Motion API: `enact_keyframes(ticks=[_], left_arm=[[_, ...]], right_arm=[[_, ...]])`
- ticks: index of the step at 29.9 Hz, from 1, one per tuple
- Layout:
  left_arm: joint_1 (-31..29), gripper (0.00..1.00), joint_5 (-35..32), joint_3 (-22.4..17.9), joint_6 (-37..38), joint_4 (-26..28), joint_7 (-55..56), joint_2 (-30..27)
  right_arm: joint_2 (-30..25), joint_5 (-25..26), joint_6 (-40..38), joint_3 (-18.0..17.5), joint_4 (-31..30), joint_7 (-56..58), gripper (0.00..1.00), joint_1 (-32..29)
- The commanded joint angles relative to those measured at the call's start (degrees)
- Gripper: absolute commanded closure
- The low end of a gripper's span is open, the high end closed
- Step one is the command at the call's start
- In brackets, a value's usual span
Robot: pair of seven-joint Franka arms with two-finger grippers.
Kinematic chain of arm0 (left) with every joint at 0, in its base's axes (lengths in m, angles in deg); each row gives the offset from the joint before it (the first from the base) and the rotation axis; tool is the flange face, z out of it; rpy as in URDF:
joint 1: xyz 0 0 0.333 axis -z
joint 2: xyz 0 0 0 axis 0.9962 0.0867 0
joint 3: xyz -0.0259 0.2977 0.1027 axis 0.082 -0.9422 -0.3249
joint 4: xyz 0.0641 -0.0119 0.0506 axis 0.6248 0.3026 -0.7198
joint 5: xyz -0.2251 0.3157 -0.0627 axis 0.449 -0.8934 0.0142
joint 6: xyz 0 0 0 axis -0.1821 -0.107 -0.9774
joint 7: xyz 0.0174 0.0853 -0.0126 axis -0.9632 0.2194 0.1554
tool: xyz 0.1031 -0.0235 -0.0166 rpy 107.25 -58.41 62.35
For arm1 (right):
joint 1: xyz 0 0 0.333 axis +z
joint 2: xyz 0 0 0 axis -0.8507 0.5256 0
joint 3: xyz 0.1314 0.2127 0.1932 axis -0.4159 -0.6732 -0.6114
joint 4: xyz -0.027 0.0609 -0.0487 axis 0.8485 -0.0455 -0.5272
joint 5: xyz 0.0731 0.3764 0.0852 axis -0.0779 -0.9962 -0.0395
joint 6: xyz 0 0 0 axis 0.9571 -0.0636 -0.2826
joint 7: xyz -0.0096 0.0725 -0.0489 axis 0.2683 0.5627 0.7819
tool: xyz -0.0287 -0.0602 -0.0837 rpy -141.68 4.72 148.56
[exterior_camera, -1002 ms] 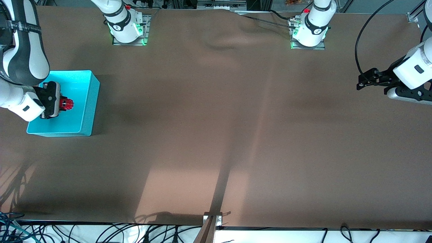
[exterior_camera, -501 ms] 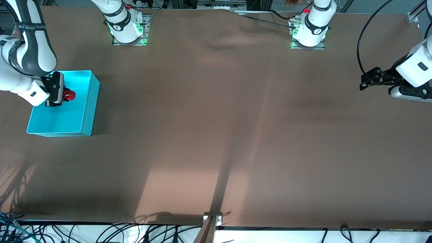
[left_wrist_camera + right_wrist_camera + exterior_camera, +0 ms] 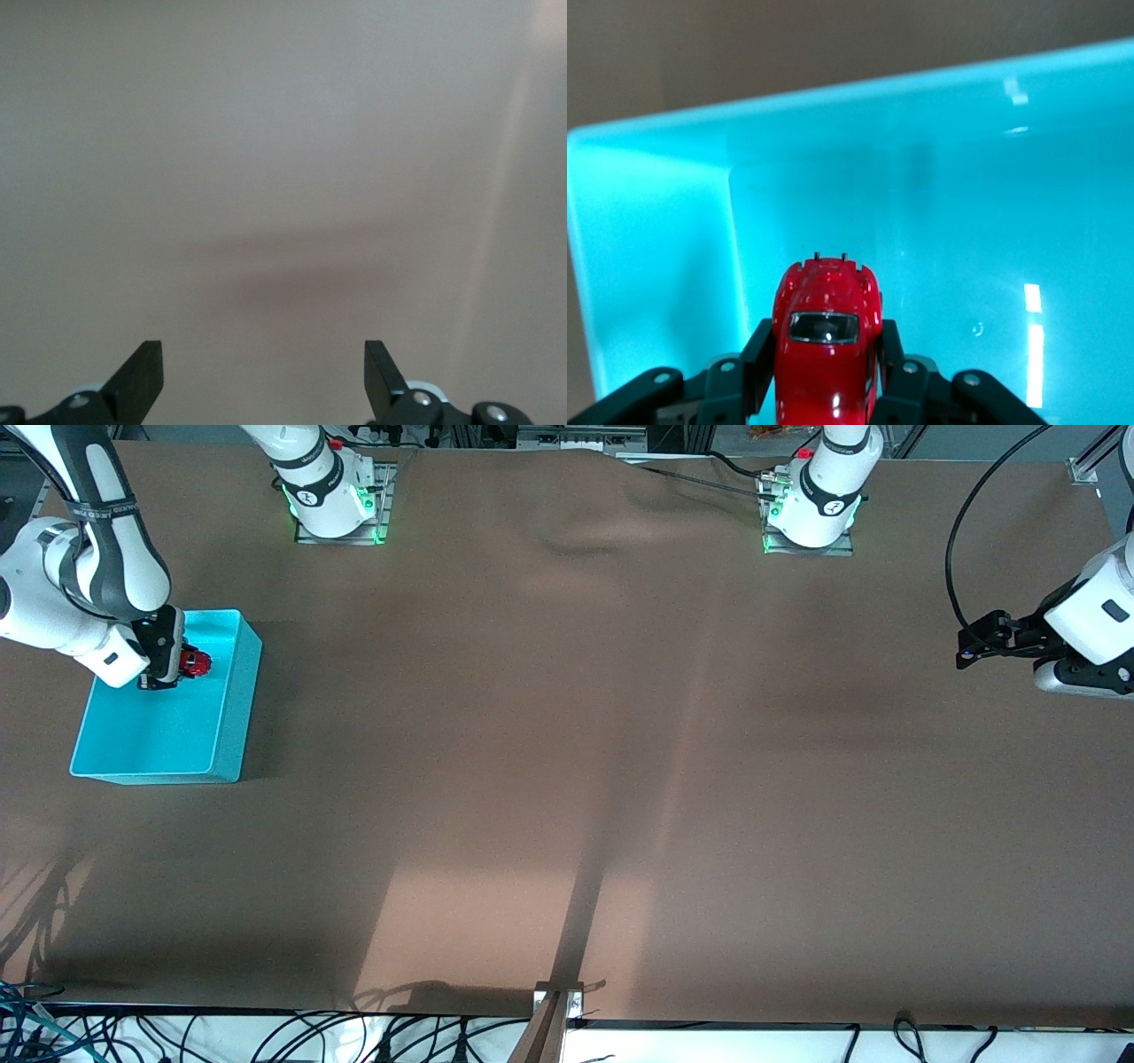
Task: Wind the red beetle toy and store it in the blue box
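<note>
While the red beetle toy (image 3: 196, 662) is kept clamped in the right hand (image 3: 171, 662), it has been carried toward the base-side end of the blue box (image 3: 232, 717). Spread wide over the bare desk (image 3: 567, 779), the left hand (image 3: 973, 648) has been drawn slightly outward.

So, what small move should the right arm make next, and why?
Probably lower a little and then release: the right end effector is shut on the red beetle toy, which hangs over the blue box, not yet resting on its floor.

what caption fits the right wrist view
Right gripper shut on the red beetle toy, held over the blue box.
</note>
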Motion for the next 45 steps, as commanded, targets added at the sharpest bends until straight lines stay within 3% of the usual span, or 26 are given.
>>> enact_keyframes(ticks=[1, 3, 5, 7, 9, 17, 21, 29, 38, 45], left_arm=[[-0.37, 0.00, -0.38, 0.17, 1.13, -2.40, 0.67, 0.63], [-0.37, 0.00, -0.30, 0.17, 1.22, -2.84, 0.66, 0.72], [-0.37, 0.00, -0.30, 0.17, 1.13, -3.19, 0.75, 0.72], [-0.37, 0.00, -0.38, 0.17, 1.22, -3.63, 0.75, 0.81], [-0.55, 0.00, -0.47, 0.00, 1.30, -3.63, 0.75, 0.72], [-0.99, 0.00, -0.38, 0.17, 1.57, -4.34, 0.75, 0.72], [-1.07, 0.00, -0.47, 0.09, 1.66, -4.42, 0.75, 0.72], [-1.07, 0.00, -0.38, 0.09, 1.66, -4.43, 0.75, 0.72], [-0.99, 0.00, -0.38, 0.17, 1.66, -4.43, 0.75, 0.72], [-0.99, 0.00, -0.38, 0.17, 1.66, -4.43, 0.75, 0.72]], right_arm=[[1.69, -2.36, 1.75, -0.24, -0.35, 2.32, 0.77, -0.96], [2.22, -2.89, 1.66, -0.24, -0.35, 3.11, 0.70, -0.96], [2.39, -3.68, 1.66, -0.24, -0.35, 3.55, 0.55, -0.96], [2.74, -4.56, 1.57, -0.24, -0.26, 3.46, 0.20, -0.88], [2.92, -5.70, 1.31, -0.24, -0.17, 3.55, 0.00, -0.96], [2.31, -6.06, -4.04, -1.29, 2.89, 3.90, 0.00, -0.61], [2.04, -8.25, -11.85, -4.54, 9.74, 3.90, 0.00, -0.61], [2.04, -11.77, -27.15, -5.96, 23.72, 0.49, 0.00, -0.17], [0.90, -11.42, -40.69, -9.55, 35.85, -19.10, 0.00, 0.18], [-1.56, -10.02, -46.85, -14.47, 41.65, -46.33, 0.00, 0.18]])
